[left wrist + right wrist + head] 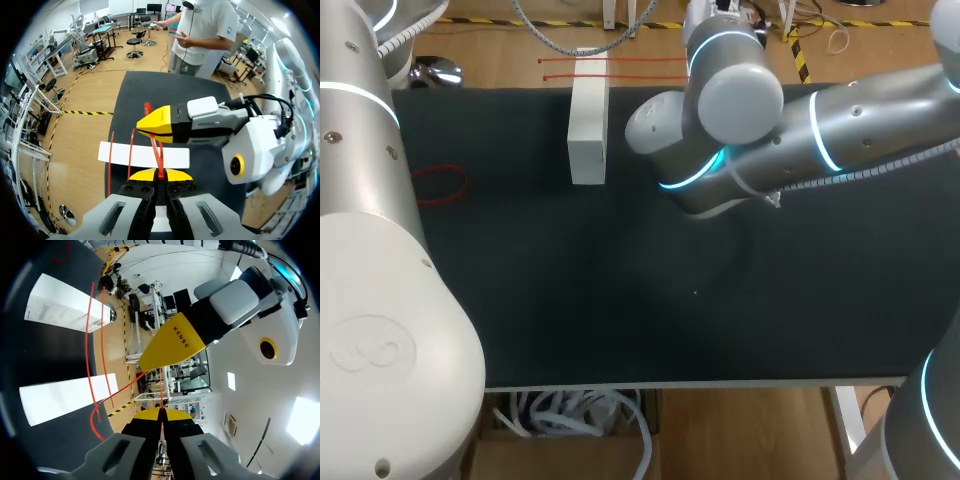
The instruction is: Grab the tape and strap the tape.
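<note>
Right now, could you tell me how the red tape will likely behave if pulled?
Probably floppy: the red tape bends and curves beyond the left claw. Likely very light, being so thin.

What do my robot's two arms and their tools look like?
The left arm and right arm are rounded, pale grey tubes with thin lit rings, cyan on the right, which carries a ribbed grey hose. The left tool and right tool have black bodies, wedge-shaped yellow tips and a white housing with a yellow-ringed disc.
</note>
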Available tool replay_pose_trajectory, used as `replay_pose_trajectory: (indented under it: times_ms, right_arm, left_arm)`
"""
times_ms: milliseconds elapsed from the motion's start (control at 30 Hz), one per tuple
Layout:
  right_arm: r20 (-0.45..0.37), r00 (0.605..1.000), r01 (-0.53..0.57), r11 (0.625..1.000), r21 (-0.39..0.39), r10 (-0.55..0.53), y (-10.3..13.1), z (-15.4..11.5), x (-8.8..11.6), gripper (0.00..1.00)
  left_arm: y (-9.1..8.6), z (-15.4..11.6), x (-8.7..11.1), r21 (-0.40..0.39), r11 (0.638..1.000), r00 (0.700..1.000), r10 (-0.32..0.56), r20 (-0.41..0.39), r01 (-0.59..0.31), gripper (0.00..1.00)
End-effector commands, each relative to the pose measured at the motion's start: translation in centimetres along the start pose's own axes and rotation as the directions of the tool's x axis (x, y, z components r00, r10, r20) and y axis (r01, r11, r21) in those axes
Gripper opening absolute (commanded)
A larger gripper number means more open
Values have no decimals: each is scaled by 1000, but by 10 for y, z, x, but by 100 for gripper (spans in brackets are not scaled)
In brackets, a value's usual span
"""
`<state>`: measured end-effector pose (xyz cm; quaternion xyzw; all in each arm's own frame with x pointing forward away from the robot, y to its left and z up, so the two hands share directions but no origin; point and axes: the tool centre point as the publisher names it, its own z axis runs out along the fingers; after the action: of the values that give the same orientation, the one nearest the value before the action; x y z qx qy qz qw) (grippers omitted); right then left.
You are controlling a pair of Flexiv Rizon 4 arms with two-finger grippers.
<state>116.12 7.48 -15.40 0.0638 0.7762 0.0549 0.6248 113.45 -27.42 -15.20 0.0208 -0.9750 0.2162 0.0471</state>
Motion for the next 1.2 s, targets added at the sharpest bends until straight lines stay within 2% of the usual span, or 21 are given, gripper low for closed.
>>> replay_pose_trajectory:
  times_ms: [33, 467, 1200]
  right_arm:
    - [-2, 1000, 16, 1000, -2, -16, 0, -3, -2, 0]
    - [21, 997, 79, 997, 7, -79, -2, -3, -4, 0]
    - [55, 997, 56, 998, 33, -57, 2, 1, -5, 0]
  left_arm:
    - [-1, -1, -1, -5, 1000, 1000, -2, -5, 2, 0]
    - [-1, -1, -1, -5, 1000, 1000, -2, -5, 2, 0]
    - [-1, -1, -1, -5, 1000, 1000, -2, -5, 2, 0]
